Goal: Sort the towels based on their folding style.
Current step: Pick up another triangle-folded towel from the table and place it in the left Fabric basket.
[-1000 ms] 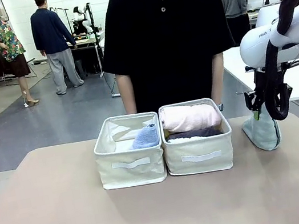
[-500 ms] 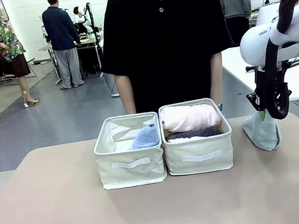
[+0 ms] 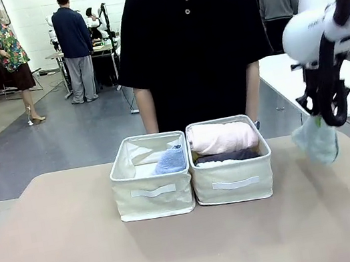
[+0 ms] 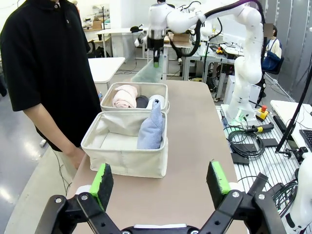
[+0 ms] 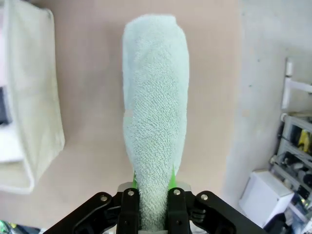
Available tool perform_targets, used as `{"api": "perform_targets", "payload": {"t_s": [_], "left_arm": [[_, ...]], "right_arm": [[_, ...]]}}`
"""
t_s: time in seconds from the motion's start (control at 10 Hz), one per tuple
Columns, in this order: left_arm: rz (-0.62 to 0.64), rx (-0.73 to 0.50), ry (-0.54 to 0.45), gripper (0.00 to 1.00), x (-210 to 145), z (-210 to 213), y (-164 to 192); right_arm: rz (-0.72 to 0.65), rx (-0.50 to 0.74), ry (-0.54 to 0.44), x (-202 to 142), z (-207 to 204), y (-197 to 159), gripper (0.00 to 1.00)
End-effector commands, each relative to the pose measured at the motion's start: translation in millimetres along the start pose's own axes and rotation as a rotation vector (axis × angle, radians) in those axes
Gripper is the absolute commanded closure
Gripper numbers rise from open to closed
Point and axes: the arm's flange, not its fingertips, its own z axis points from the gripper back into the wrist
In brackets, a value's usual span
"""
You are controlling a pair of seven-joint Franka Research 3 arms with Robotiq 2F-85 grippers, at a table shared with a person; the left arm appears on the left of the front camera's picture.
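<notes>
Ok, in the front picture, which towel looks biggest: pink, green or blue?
1. pink rolled towel
2. grey-green towel, somewhat smaller
3. light blue towel, smallest, though the cream bin hides its lower part

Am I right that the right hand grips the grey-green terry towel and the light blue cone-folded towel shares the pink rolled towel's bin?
No: the front view shows the light blue cone-folded terry towel in the neighbouring cream fabric bin, not with the pink rolled towel. The rest holds.
</notes>
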Motion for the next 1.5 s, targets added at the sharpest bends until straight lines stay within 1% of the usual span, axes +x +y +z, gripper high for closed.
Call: {"api": "perform_targets", "payload": {"t_s": [0.0,0.1,0.2,0.3,0.4,0.5,0.6,1.0,1.1,1.2,1.3,1.4], "left_arm": [[-0.01,-0.009,0.009,0.0,0,0,-2],[-0.01,-0.009,0.009,0.0,0,0,-2],[-0.01,-0.009,0.009,0.0,0,0,-2],[-0.01,-0.009,0.009,0.0,0,0,-2],[-0.01,-0.009,0.009,0.0,0,0,-2],[-0.01,-0.009,0.009,0.0,0,0,-2],[-0.01,-0.009,0.009,0.0,0,0,-2],[-0.01,-0.009,0.009,0.0,0,0,-2],[-0.01,-0.009,0.009,0.0,0,0,-2],[-0.01,-0.009,0.009,0.0,0,0,-2],[-0.01,-0.009,0.009,0.0,0,0,-2],[-0.01,-0.009,0.009,0.0,0,0,-2]], "right_arm": [[0.0,-0.03,-0.109,-55,122,-4,0.97],[-0.012,-0.006,-0.15,-78,168,-10,0.97],[-0.023,0.054,-0.177,-95,202,-17,0.97],[-0.041,0.108,-0.19,-106,221,-23,0.97],[-0.077,0.152,-0.19,-112,226,-31,0.97],[-0.206,0.191,-0.158,-108,215,-39,0.97],[-0.051,0.087,-0.211,-135,246,-26,0.97],[-0.051,0.087,-0.211,-135,246,-26,0.97],[-0.065,0.109,-0.202,-132,245,-22,0.8],[0.228,0.092,-0.141,-130,250,30,0.8],[0.547,0.131,-0.1,-128,256,80,0.8],[0.746,0.177,-0.08,-124,258,114,0.8]]}}
